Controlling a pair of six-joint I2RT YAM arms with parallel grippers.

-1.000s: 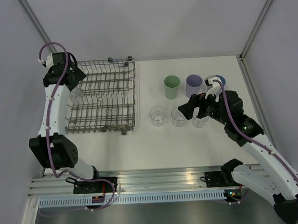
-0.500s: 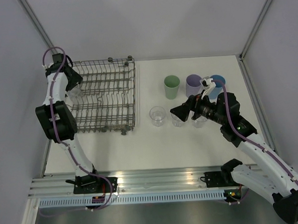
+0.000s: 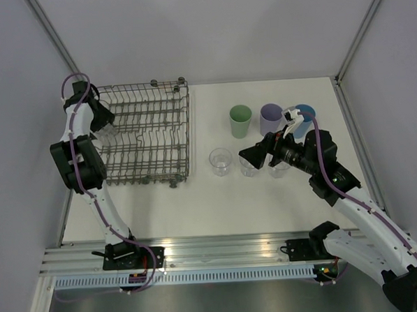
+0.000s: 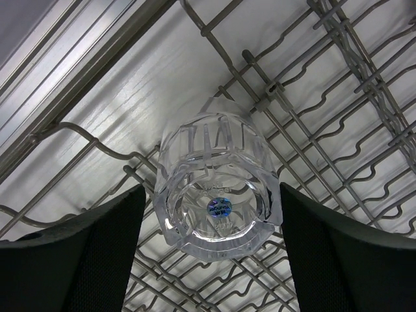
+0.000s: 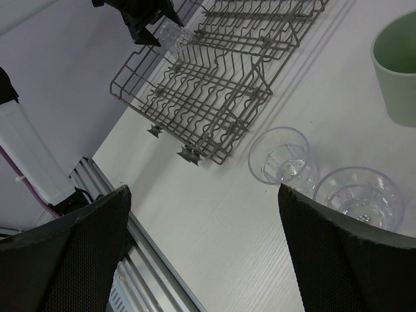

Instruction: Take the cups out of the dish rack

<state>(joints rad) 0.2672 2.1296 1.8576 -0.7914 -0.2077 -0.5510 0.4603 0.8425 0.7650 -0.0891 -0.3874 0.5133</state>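
Note:
The grey wire dish rack point(image 3: 151, 134) stands at the left of the table. One clear cup point(image 3: 109, 134) sits upside down at its left side. My left gripper point(image 3: 102, 122) hangs over it, open. In the left wrist view the cup point(image 4: 218, 195) lies between the two fingers point(image 4: 97, 253), with a thin gap on each side. On the table stand a green cup point(image 3: 240, 121), a lavender cup point(image 3: 271, 118), a blue cup point(image 3: 305, 114) and three clear cups point(image 3: 221, 161). My right gripper point(image 3: 252, 154) is open and empty above the middle clear cup point(image 3: 249, 165).
The right wrist view shows the rack point(image 5: 214, 84), two clear cups point(image 5: 281, 156) and the green cup point(image 5: 396, 65). The metal rail point(image 3: 213, 253) runs along the near edge. Walls close in the left, back and right.
The left arm has folded back against the rack's left side, its gripper staying over the clear cup. My right gripper has moved left, away from the rightmost clear cup.

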